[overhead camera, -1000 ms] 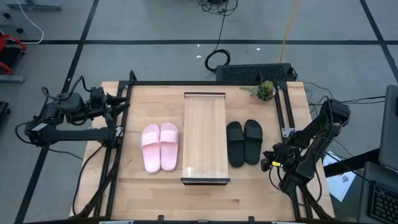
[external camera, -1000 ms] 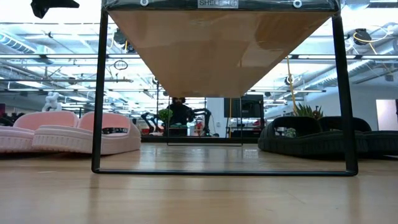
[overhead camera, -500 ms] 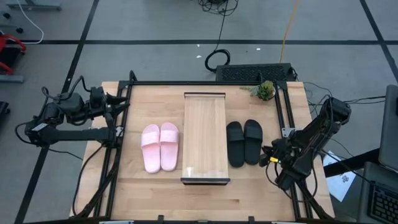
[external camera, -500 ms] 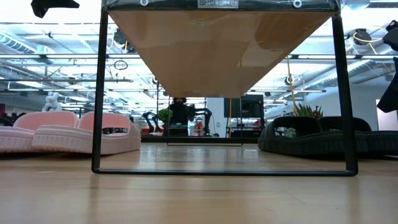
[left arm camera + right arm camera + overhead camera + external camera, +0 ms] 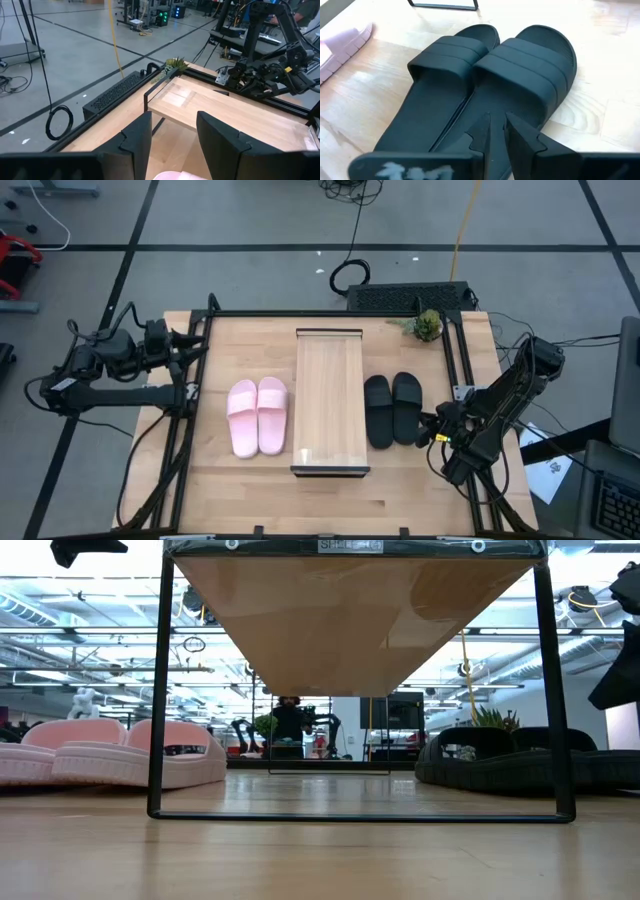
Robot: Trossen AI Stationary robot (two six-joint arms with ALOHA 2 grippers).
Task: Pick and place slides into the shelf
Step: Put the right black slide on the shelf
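The shelf (image 5: 329, 401), a long light-wood panel, fills the frame's centre. Left of it lie two pale pink slides (image 5: 257, 416); right of it, two black slides (image 5: 392, 409) with ribbed straps. The right gripper (image 5: 432, 430), fingers nearly together, hovers beside the black pair. The left gripper (image 5: 197, 340) waits open at upper left.

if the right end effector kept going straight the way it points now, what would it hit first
Most likely the black slides: the right end effector points at the pair from their heel end, its nearly closed fingers over the footbed of the right-hand slide. Depth is unclear, so which slide it touches first can't be told.
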